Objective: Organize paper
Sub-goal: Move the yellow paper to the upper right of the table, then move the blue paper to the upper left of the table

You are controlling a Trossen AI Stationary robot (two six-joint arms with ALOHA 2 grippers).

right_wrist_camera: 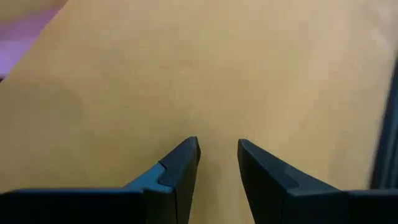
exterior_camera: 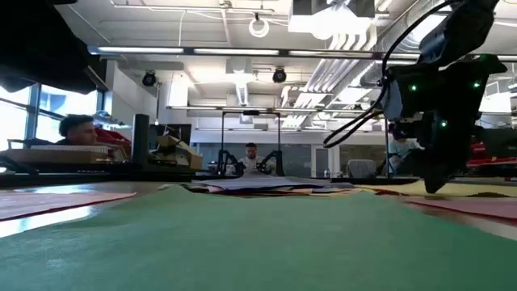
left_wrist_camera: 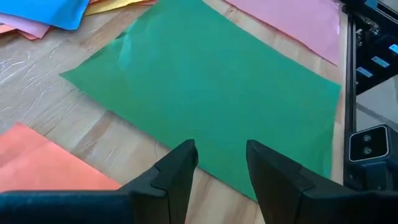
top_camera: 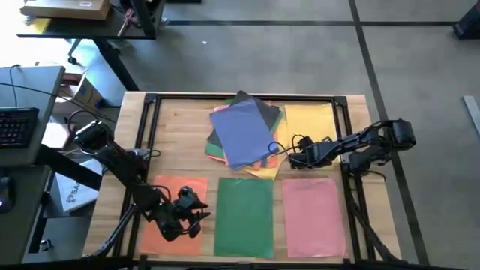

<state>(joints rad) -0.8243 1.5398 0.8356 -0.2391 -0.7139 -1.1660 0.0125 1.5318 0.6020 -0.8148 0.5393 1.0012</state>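
The left arm reaches from the table's left edge toward the near side, its left gripper (top_camera: pixel 196 212) raised well above the table at the near left, fingers (left_wrist_camera: pixel 177 171) parted by a narrow gap. The right arm stretches in from the right edge toward the middle, its right gripper (top_camera: pixel 289 154) held low, fingers (right_wrist_camera: pixel 183 163) slightly apart.

The blue sheet (top_camera: pixel 245 132) covers most of the mixed pile (top_camera: pixel 244 139); only edges of the lower sheets show, their number indeterminable. The yellow sheet (top_camera: pixel 309 124) is partly hidden under the right arm (top_camera: pixel 352 146). The right wrist view is blurred.
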